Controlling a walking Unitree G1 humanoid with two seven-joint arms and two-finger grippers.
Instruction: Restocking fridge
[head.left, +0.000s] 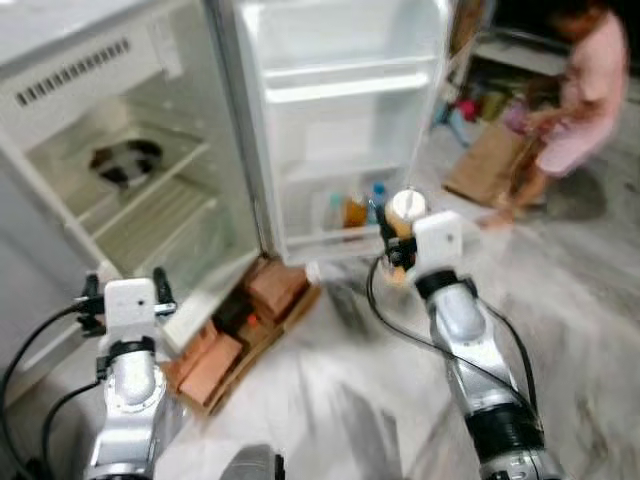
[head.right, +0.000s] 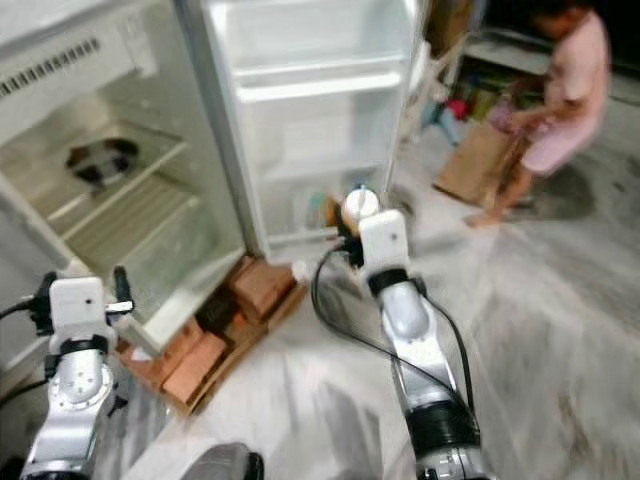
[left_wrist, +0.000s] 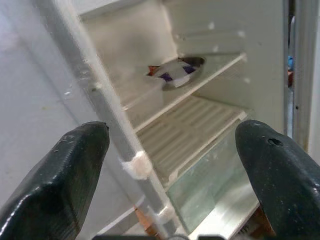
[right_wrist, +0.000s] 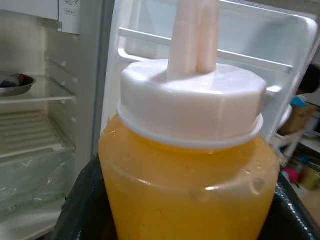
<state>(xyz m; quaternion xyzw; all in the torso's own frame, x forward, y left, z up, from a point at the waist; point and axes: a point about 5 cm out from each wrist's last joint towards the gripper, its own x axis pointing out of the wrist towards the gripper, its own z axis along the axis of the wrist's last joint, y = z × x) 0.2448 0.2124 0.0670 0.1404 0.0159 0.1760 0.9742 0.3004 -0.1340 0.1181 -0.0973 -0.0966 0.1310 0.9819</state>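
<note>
Left gripper (head.left: 125, 297): jaws apart, empty, near the fridge body.
Right gripper (head.left: 400, 243): clamped on the orange sauce bottle (right_wrist: 187, 165), before the door shelf (head.left: 330, 238).
Risk: knocking over the bottles (head.left: 355, 210) already shelved.
Beyond: a person (head.left: 575, 95) bending.

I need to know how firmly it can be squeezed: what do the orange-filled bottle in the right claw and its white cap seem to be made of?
The orange-filled bottle looks like thin translucent plastic with a glossy finish; highlights glint on its shoulder and the orange contents show through. The white ribbed cap looks like opaque matte plastic, probably stiffer. The right claw is shut on the bottle.
</note>
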